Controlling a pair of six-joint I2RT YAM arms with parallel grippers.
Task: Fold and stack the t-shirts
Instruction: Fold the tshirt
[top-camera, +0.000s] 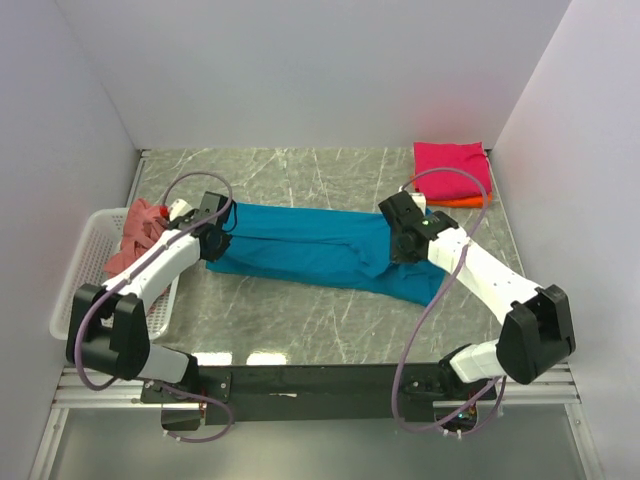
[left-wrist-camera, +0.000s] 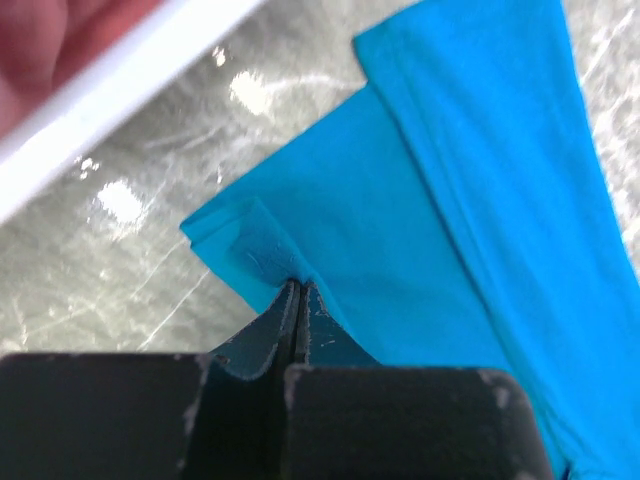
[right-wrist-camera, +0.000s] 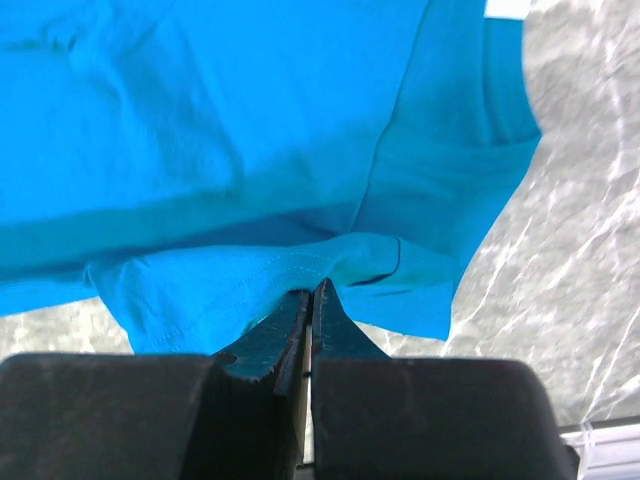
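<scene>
1. Shows a teal-blue t-shirt (top-camera: 300, 250) stretched left to right across the middle of a grey marbled tabletop (top-camera: 300, 320), folded lengthwise into a long band.
2. Puts the left hand (left-wrist-camera: 298, 292) at the shirt's left end, fingers pressed together on a small bunched corner of the teal cloth, with the fabric beyond it lying flat on the tabletop.
3. Puts the right hand (right-wrist-camera: 312, 295) at the shirt's right end, fingers likewise clamped tight on a gathered fold of stitched hem, close to a short sleeve.
4. Places a white mesh basket (top-camera: 85, 260) at the left edge of the tabletop, just beside the left arm, with a crumpled salmon-pink t-shirt (top-camera: 135, 235) heaped inside.
5. Places a neatly folded magenta t-shirt (top-camera: 450, 165) in the far right corner, resting on top of an orange t-shirt (top-camera: 465, 202), only a thin strip of orange showing along the near side.
6. Sets that folded pair near the right arm, apart from the teal shirt.
</scene>
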